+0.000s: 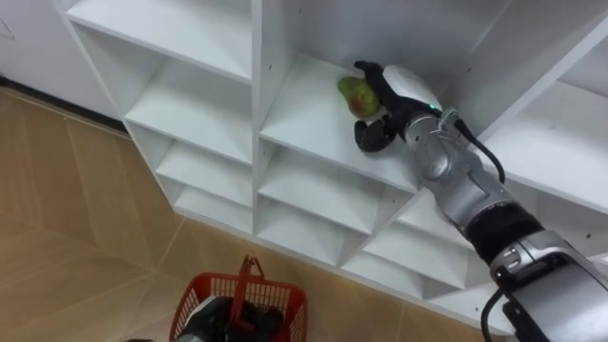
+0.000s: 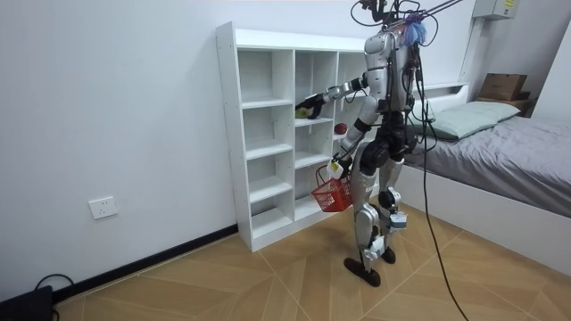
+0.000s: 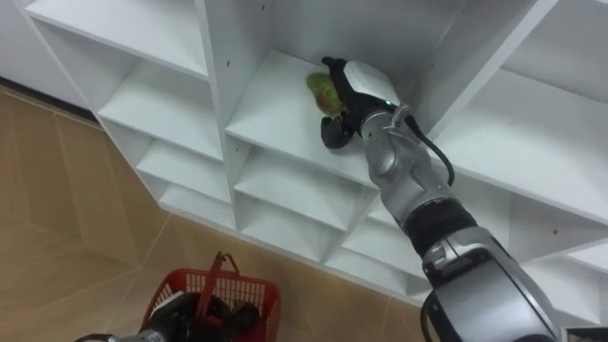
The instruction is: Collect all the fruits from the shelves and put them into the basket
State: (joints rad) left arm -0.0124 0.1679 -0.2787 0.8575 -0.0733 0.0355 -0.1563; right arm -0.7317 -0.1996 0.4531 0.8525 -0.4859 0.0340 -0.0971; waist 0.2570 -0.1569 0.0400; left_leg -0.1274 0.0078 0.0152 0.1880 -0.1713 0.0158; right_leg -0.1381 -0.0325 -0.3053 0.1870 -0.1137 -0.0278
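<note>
In the left eye view, white shelves [image 1: 313, 119] are seen from above, with a wooden floor [image 1: 66, 190] beside them. The right hand [image 1: 394, 90] is reached into the middle column of the shelves. A green fruit [image 1: 353, 95] rests there, on a shelf board. The dark fingers are open at the fruit, which lies between them and the thumb. At the bottom, a red basket [image 1: 290, 302] is seen with a handle standing up. The left hand [image 1: 228, 323] is seen as a dark shape at the basket. How its fingers are set cannot be told.

In the right eye view, the same things are shown. The fruit is seen between the fingers and the thumb.

In the room view, the robot is seen standing upright on the floor, close in front of the shelves. The right arm is stretched out to a high shelf, with the fruit at the open hand. The basket is hung low, under the left hand. A small red thing [image 2: 340, 129] is seen on a shelf a little lower, further to the room view's right. A bed [image 2: 500, 152] and a brown box [image 2: 502, 86] are seen behind the robot. A wall socket [image 2: 104, 208] is set low on the wall.
</note>
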